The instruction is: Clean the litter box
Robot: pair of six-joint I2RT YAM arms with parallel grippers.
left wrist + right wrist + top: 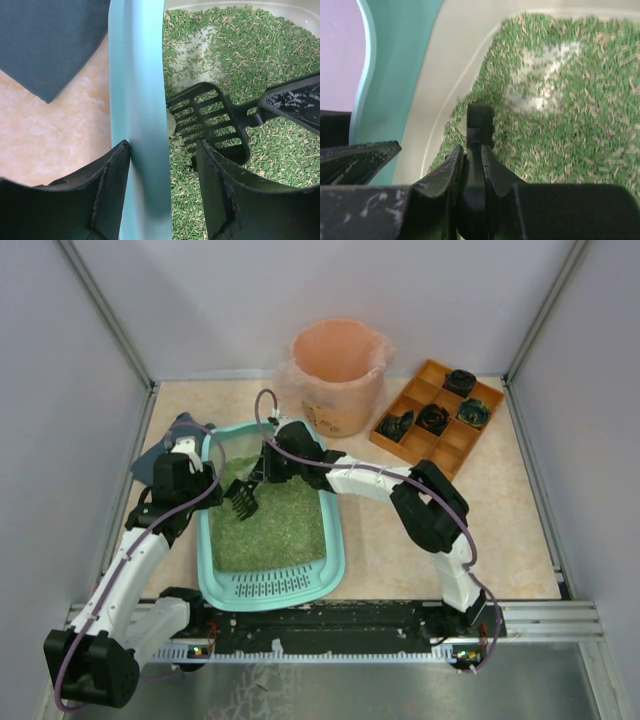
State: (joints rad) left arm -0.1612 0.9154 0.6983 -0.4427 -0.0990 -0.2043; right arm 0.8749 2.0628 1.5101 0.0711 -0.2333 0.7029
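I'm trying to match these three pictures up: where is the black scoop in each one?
Top external: the black scoop is left of centre, over the green litter.
Left wrist: centre-right, slotted head over the litter.
Right wrist: bottom centre, only its handle, clamped in the right pincer.
Shared landmark: the litter box's teal rim.

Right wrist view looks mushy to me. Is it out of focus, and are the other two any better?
Right wrist: soft throughout, the scoop handle blurred up close and the litter grains smeared. Left wrist: crisp, slots of the scoop and single grains distinct. Top: even light, no glare, only faint shadows in the litter box.
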